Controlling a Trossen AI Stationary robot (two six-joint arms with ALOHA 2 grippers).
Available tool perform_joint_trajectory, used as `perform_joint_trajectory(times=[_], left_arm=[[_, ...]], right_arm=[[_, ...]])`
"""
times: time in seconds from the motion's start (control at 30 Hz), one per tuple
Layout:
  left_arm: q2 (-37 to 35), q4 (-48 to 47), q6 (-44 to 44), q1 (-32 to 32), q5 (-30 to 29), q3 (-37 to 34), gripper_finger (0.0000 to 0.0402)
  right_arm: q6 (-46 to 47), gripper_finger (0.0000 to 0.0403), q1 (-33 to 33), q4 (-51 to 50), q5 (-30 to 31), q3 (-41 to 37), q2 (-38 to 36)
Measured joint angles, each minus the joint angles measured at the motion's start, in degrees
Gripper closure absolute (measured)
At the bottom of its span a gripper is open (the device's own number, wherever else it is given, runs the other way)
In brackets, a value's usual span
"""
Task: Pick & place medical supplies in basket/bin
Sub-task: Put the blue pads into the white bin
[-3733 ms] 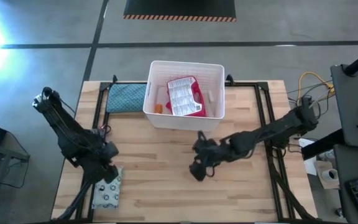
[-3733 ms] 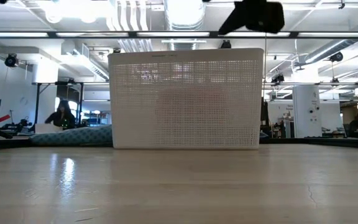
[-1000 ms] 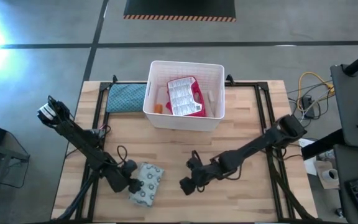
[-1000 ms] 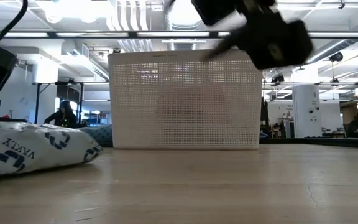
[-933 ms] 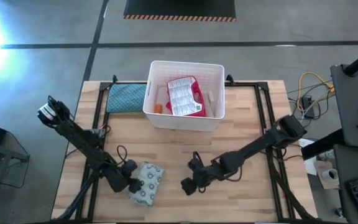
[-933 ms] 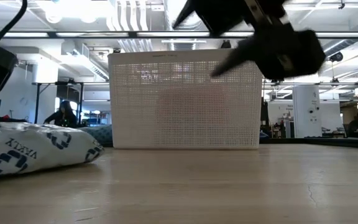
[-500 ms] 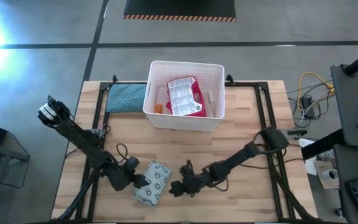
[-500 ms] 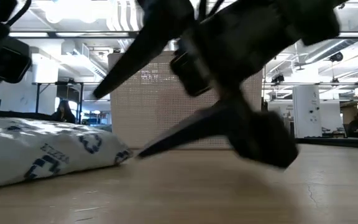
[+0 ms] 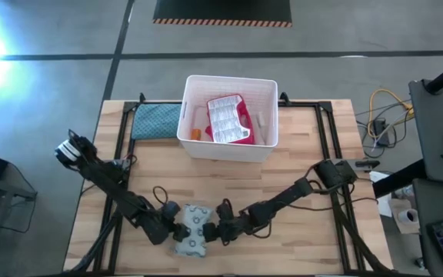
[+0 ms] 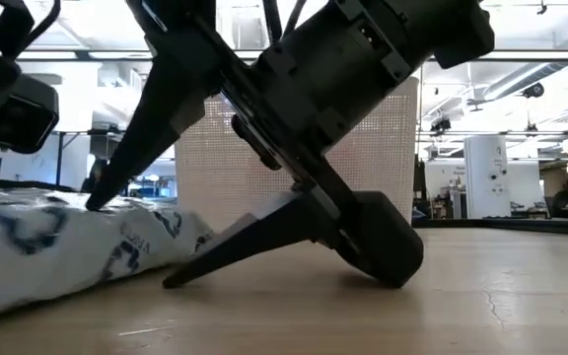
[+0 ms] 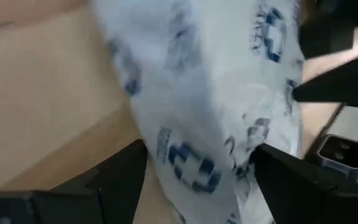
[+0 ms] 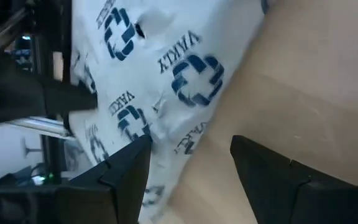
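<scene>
The grey-white patterned soft pouch (image 9: 193, 237) lies flat on the wooden table near its near edge, between my two grippers. My left gripper (image 9: 174, 228) is part open around the pouch's left side. My right gripper (image 9: 214, 229) is open at its right side. In the low view, one right finger is over the pouch (image 10: 67, 247) and the other is low on the table. The white slotted basket (image 9: 229, 78) stands at the far side. It holds the flat red-edged case (image 9: 229, 119) and a few small items. The other supplies are out of view. My left gripper (image 11: 199, 149) has the pouch's left part (image 11: 191, 155) between its two parted fingers, one on each side. The fingers come low from the table's left. The pouch rests on the table. My right gripper (image 12: 191, 142) straddles the pouch's right edge (image 12: 166, 134), slanting down from the table's right. Its upper fingertip (image 10: 97, 202) is at the pouch's top. Its lower finger (image 10: 225, 256) lies on the table. Whether they touch the pouch I cannot tell.
A blue quilted cloth pad (image 9: 156, 121) lies left of the basket at the far edge. Black frame bars run along the table's left and right sides. Bare wood lies between the basket (image 10: 294, 158) and the pouch.
My left gripper has slid the pouch along the table toward the right, its fingers still part open. My right gripper has moved left toward the pouch and come down to the table. Its open fingers now stand around the pouch's right edge.
</scene>
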Motion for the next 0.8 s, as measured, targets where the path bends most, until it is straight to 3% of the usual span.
perform_joint_trajectory(times=[0.33,0.53,0.8], left_arm=[[7.7,0.7,8.0,1.5,-0.8,7.8,0.0132],[6.2,-0.3,11.5,2.6,-0.4,8.0,0.0132],[0.3,-9.9,13.9,2.0,-3.1,8.0,0.0132]], right_arm=[[-7.5,0.0181,-1.0,-0.1,1.9,1.5,0.2],[-14.4,0.0181,-1.3,1.8,-0.4,2.1,0.0],[-22.4,0.0197,-1.6,0.1,-0.5,1.9,-4.0]])
